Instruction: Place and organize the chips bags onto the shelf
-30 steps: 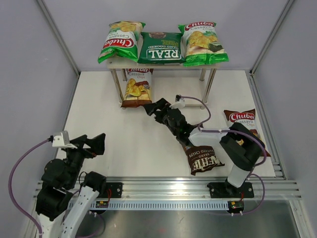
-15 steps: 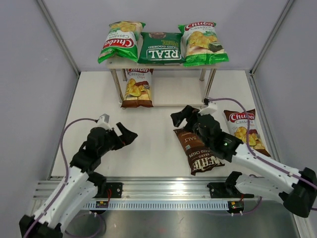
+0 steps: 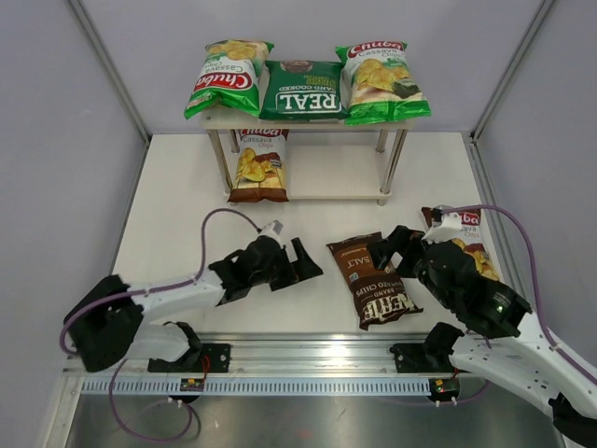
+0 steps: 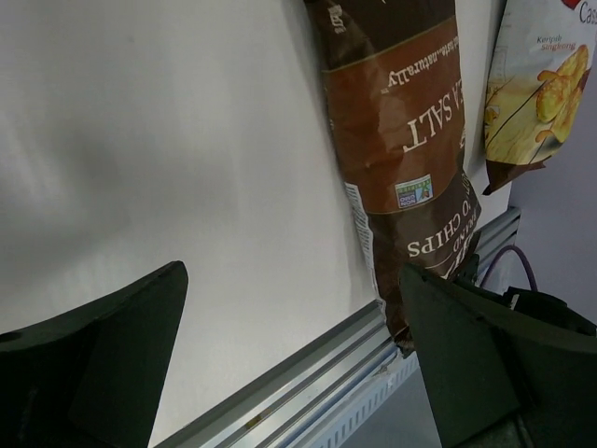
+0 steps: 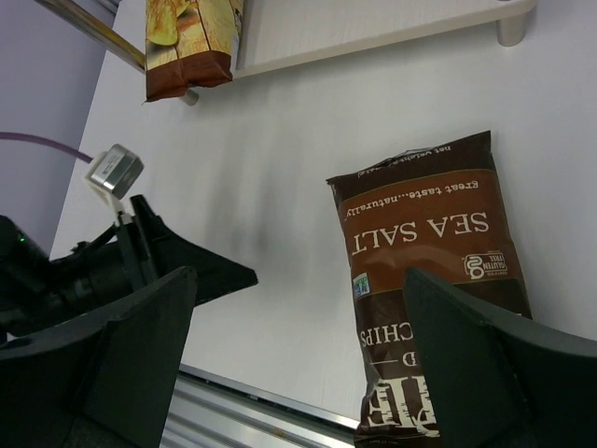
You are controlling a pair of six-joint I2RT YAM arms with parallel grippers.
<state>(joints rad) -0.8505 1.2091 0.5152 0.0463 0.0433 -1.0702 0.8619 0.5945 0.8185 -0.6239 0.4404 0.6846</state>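
Top view: shelf stands at the far side of the counter. Its top board carries three bags in a row: left light-green Chuba bag, REAL bag in the middle, right light-green Chuba bag. Lower board holds one brown-and-white Chuba bag at its left end. Kettle bag lies flat on the counter, near edge, right of centre. Second brown-and-white Chuba lies flat just right of it, partly under the right arm. Left fingers are spread, empty, low over the counter, near the Kettle bag's left side. Right fingers are spread, empty, high above the Kettle bag.

Left wrist view: both fingers released, nothing between them. Kettle bag ahead, second brown-and-white Chuba beyond it.

Right wrist view: fingers released, empty. Kettle bag below with SEA SALT readable, left fingers at left, shelf's lower board and its bag at top.
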